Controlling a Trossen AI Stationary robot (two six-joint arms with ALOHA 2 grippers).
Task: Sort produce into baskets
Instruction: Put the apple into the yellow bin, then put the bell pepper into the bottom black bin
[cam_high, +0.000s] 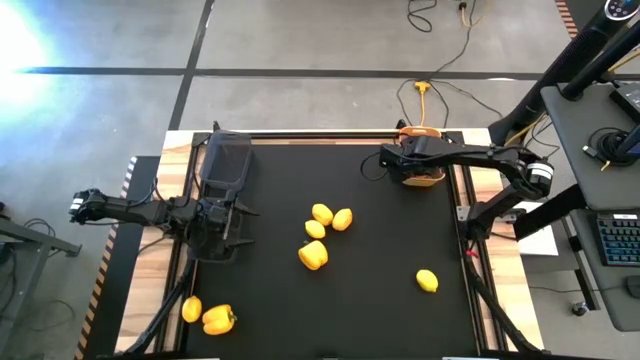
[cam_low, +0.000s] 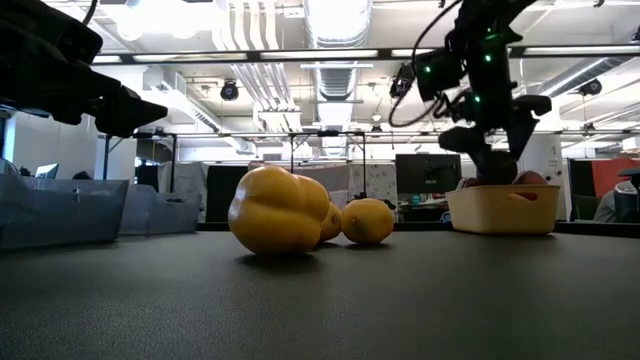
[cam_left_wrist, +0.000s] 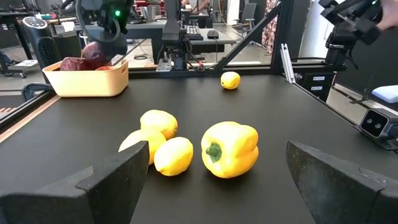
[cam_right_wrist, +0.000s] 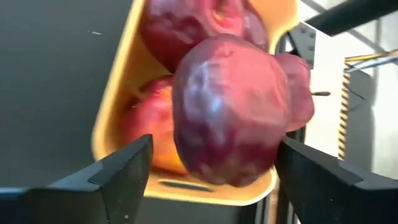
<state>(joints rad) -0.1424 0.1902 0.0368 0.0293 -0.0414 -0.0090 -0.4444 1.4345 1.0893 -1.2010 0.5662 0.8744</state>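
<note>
Dark red apple above yellow basket of red produce.

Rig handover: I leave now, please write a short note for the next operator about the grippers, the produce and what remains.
Right gripper: open above the yellow basket, a dark red apple between its fingers, seemingly just let go.
Left gripper: open, empty, beside the black basket.
Done: red produce in the yellow basket.
Left: yellow bell pepper, three lemons mid-table, one lemon on the right, a lemon and pepper at front left.
</note>
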